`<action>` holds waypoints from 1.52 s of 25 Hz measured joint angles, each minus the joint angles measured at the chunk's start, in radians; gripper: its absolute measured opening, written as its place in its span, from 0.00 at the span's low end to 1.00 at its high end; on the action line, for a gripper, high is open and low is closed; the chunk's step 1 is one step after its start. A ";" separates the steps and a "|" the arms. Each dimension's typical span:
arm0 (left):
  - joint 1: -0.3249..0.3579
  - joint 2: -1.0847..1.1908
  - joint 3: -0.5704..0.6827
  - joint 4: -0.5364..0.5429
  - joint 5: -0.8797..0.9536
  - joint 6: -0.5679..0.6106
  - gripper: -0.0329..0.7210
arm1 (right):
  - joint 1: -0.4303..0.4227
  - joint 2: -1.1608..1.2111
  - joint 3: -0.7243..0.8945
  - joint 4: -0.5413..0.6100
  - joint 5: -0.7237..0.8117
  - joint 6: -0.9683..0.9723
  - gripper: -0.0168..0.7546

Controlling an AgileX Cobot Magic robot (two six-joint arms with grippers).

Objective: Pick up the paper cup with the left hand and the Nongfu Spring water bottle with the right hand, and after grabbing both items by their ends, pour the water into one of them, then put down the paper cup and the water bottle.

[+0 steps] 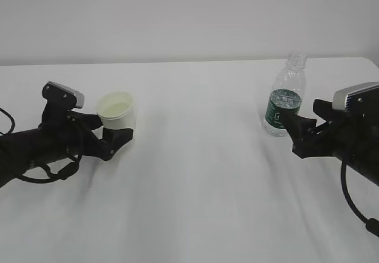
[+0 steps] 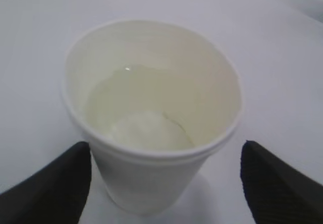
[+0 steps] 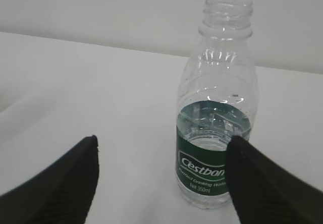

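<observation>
The paper cup stands upright on the white table, and clear liquid lies in its cream inside. My left gripper is open, one black finger on each side of the cup's lower wall with a gap at both sides. The water bottle stands upright and capless, with water up to the top of its green label. My right gripper is open and raised above the table. In the right wrist view the bottle sits close by the right-hand finger, ungripped, and the gripper holds nothing.
The white table runs back to a pale wall. Bare tabletop lies between the two arms. A black cable loops down from the right arm near the front right.
</observation>
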 joint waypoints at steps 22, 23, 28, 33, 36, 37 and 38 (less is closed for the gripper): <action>0.000 -0.109 0.192 -0.061 -0.052 0.022 0.96 | 0.000 0.000 0.000 0.000 0.000 0.000 0.79; 0.000 -0.109 0.199 -0.061 -0.058 0.022 0.96 | 0.000 0.000 0.000 0.000 0.000 0.000 0.79; 0.000 -0.112 0.239 -0.064 -0.066 0.011 0.95 | 0.000 0.000 0.000 0.000 0.000 0.000 0.79; 0.000 -0.126 0.291 -0.066 -0.099 -0.051 0.94 | 0.000 -0.002 0.002 -0.005 0.000 0.006 0.79; 0.000 -0.127 0.325 -0.068 -0.156 -0.067 0.92 | 0.000 -0.026 0.015 -0.007 0.000 0.019 0.79; 0.000 -0.127 0.338 -0.070 -0.180 -0.069 0.92 | 0.000 -0.042 0.019 -0.007 0.015 0.021 0.79; 0.000 -0.129 0.348 -0.072 -0.203 -0.071 0.91 | 0.000 -0.060 0.022 -0.007 0.034 0.023 0.79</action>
